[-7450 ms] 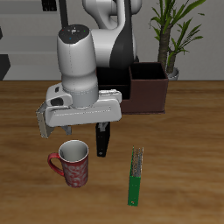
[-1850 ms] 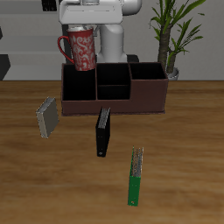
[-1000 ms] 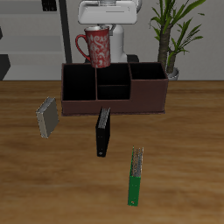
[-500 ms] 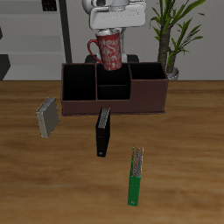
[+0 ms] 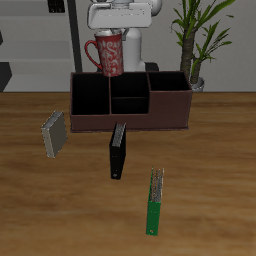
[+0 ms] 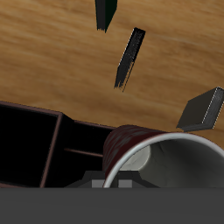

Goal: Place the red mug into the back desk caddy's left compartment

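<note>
The red mug (image 5: 108, 56), red with a pale speckled pattern, hangs upright in the air above and behind the back desk caddy (image 5: 130, 112). My gripper (image 5: 114, 33) is shut on the mug's rim from above. The caddy is a wide dark brown box with black dividers. The mug is roughly over the divider between one end section (image 5: 90, 96) and the smaller middle sections (image 5: 130, 92). I cannot tell which end section is the left compartment. The wrist view shows the mug's grey rim (image 6: 166, 162) over a dark caddy section (image 6: 31, 140).
A black book (image 5: 118, 150) lies on the table in front of the caddy. A grey book (image 5: 54, 135) stands nearer one end. A green book (image 5: 154, 200) lies near the front edge. A potted plant (image 5: 195, 40) stands behind the caddy's other end.
My gripper and the mug have shifted sideways along the caddy and slightly up, back to about where they were one second ago. The grip is unchanged.
</note>
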Robot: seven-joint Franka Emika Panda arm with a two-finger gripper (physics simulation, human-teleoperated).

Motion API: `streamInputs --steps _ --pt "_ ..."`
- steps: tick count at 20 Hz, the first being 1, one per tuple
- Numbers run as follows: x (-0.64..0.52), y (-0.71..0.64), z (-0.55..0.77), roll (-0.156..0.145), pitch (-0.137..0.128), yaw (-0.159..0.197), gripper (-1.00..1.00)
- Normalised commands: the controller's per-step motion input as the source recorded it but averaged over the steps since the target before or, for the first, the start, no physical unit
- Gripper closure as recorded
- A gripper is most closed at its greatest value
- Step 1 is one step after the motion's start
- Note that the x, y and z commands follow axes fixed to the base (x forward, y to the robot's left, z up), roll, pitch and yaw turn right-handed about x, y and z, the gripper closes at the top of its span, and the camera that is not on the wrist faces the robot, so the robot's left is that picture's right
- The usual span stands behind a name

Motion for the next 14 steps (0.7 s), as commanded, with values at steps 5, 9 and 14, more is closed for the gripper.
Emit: streamInputs --steps 5,9,14 --pt "-0.01 -0.54 -0.1 -0.085 0.015 -0.021 1.0" --pt "0.04 -0.34 -0.23 -0.049 0.03 -0.034 1.0" --pt "0.0 -0.18 -0.26 -0.034 0.022 -0.047 1.0"
